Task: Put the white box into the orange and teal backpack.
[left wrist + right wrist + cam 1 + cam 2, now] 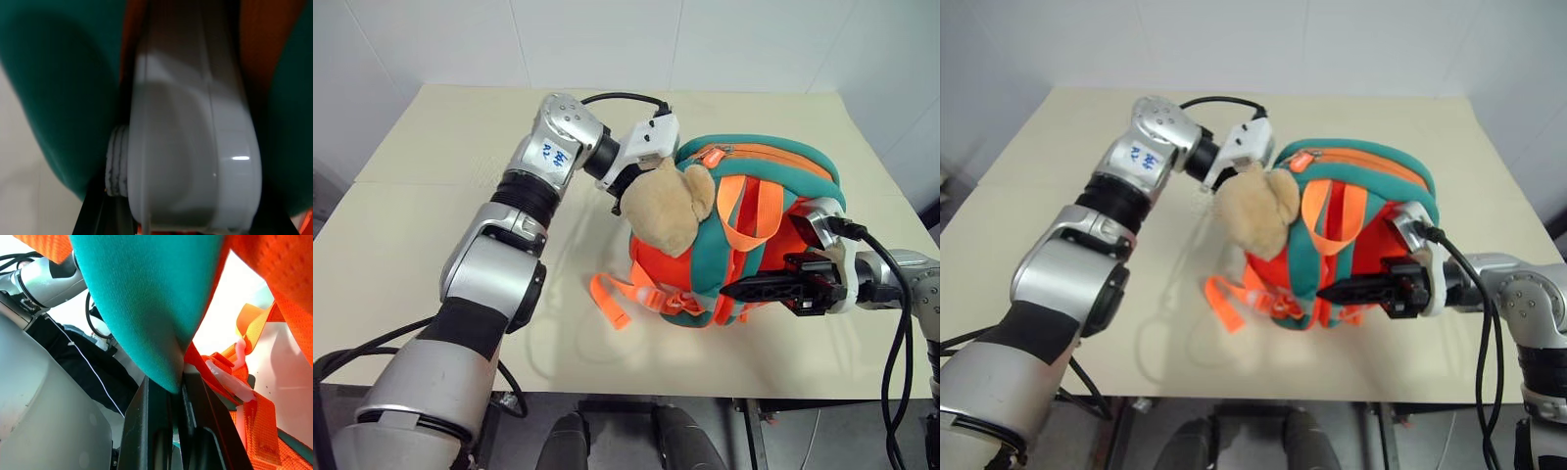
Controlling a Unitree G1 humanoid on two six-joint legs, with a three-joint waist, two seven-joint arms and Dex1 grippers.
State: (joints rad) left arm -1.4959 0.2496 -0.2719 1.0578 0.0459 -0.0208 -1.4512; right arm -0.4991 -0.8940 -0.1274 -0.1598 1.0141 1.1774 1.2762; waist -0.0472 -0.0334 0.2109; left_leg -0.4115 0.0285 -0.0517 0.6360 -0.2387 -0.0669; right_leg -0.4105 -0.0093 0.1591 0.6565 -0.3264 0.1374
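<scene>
White box [195, 147] sits inside the orange and teal backpack [754, 225]: in the left wrist view its rounded white end lies between teal and orange fabric, close in front of the camera. Backpack rests on the beige table [431, 196], right of centre, strap side facing up, loose orange webbing [617, 294] trailing onto the tabletop toward the robot. Tan plush ball [671, 206] lies against the backpack's left upper side. Left gripper [625, 191] is at the backpack's top left edge, behind the plush ball; its fingers stand partly open and appear to hold the box. Right gripper [749, 288] reaches in from the right with its black fingers [146, 431] closed, pinching a teal shoulder strap [146, 308] at the backpack's near lower edge.
</scene>
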